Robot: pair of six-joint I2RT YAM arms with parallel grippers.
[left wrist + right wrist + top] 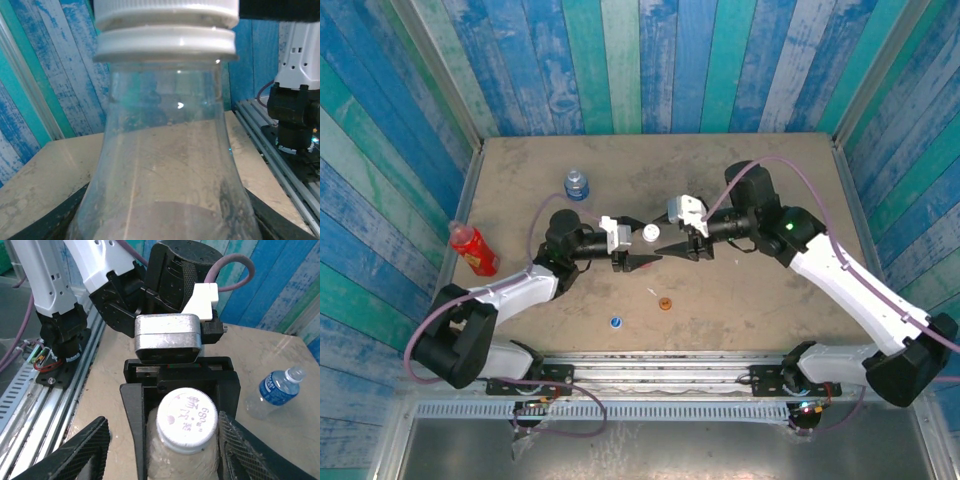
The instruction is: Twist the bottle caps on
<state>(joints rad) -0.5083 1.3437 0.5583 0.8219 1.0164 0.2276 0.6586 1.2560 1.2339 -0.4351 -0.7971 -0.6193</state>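
Count: three caps, three bottles, two claws. Lower centre of the top view: the blue cap [616,322] and orange cap [666,304] lie loose on the desk [760,300], with a thin white scrap [652,292] near them. At mid-frame the left claw [642,258] is clenched on the clear bottle [165,150], which carries the white cap [187,421]. The right claw [672,247] is released, its fingers [85,450] spread wider than that cap. The left wrist view adds the collar ring under the cap; the right wrist view adds the cap's embossed top. The red bottle [472,248] is at the left edge, and the blue-label bottle [577,185] is higher in frame. The desk is tan and scuffed; the walls [650,60] are blue-green planks.
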